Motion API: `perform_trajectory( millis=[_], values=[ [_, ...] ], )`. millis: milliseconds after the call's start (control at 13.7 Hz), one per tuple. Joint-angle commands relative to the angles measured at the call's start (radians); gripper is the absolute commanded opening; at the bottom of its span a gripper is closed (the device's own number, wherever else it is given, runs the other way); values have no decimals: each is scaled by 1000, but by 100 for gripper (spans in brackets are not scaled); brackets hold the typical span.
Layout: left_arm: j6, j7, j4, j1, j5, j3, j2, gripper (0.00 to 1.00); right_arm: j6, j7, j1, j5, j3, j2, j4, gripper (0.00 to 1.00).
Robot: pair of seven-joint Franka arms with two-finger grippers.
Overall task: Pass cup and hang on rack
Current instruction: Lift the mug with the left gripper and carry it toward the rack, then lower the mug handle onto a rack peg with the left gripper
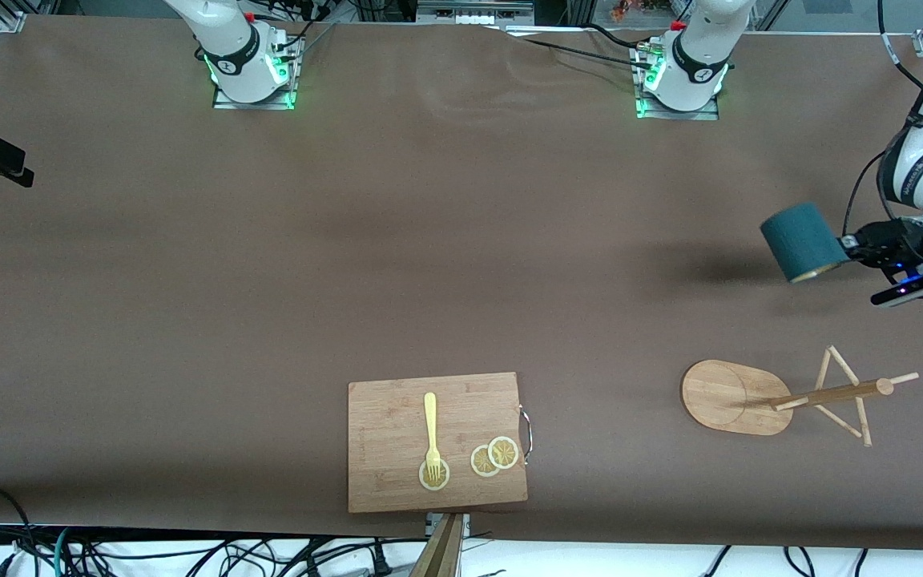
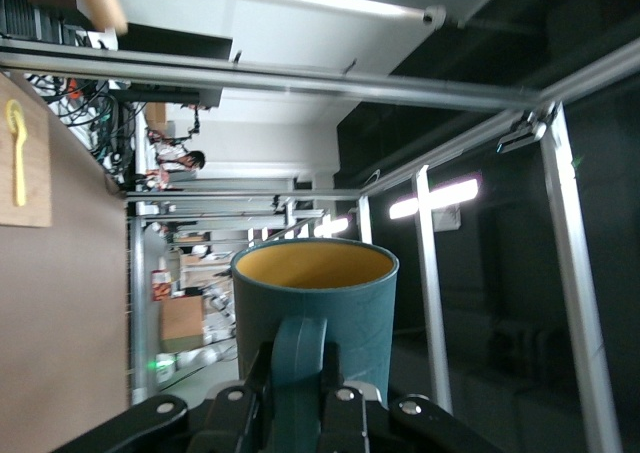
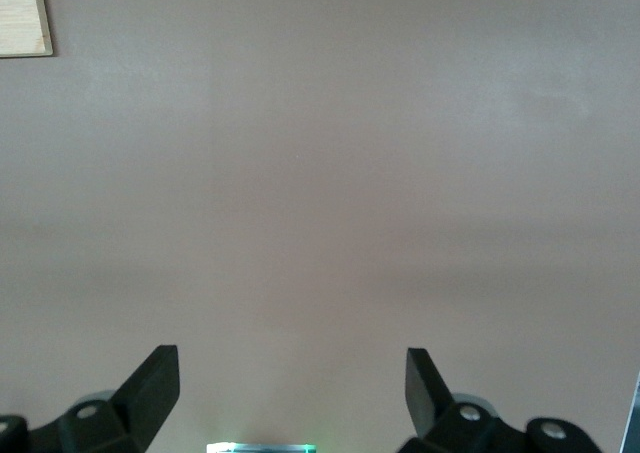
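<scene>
Nearest the front camera, a rectangular wooden cutting board (image 1: 437,442) lies flat at the table's (image 1: 269,264) near edge, about midway along it. A yellow fork (image 1: 431,429) rests on the board with its tines on one lemon slice (image 1: 434,474); two more lemon slices (image 1: 495,457) overlap each other beside it, toward the left arm's end, close to the board's metal handle (image 1: 525,434).

Slightly farther from the camera and toward the left arm's end of the table stands the rack (image 1: 790,397): a light bamboo mug tree with a flat oval base, a central pole and thin angled pegs. No cup hangs on it.

Above the table near the edge at the left arm's end, over bare brown surface and well apart from the rack, the left gripper (image 1: 858,244) is clenched on the handle of the cup (image 1: 803,241). The cup is dark teal and held on its side, off the table, with its mouth turned toward the table's near edge. In the left wrist view the cup (image 2: 315,313) shows its yellowish-tan inside, and the gripper's (image 2: 298,398) dark fingers (image 2: 340,413) clamp the handle from both sides.

The right arm waits. Its base stands at the table's edge under the robots, and in its wrist view the right gripper (image 3: 290,388) hangs released, fingers (image 3: 150,388) spread wide over bare table with nothing between them.
</scene>
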Motion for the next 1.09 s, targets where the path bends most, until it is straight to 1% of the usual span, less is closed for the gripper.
perform_trajectory(
  millis=[0, 219, 292, 365, 584, 875, 1021],
  values=[
    [59, -144, 65, -21, -81, -9, 65, 0, -6, -15, -12, 5, 6, -12, -11, 100],
    [134, -150, 80, -71, -184, -9, 125, 0, -6, -15, -12, 7, 6, -12, -12, 100],
    [156, -141, 79, -77, -211, -9, 130, 0, -6, -15, -12, 7, 6, -12, -12, 100],
    [157, -143, 82, -76, -216, -9, 142, 0, -6, -15, -12, 7, 6, -12, -12, 100],
    [161, -149, 138, -68, -230, -7, 176, 0, -6, -15, -12, 7, 6, -12, -11, 100],
    [161, -75, 138, -74, -221, -1, 222, 0, -6, -15, -12, 7, 6, -12, -12, 100],
    [159, -57, 128, -74, -216, -1, 228, 0, -6, -15, -12, 7, 6, -12, -11, 100]
  ],
)
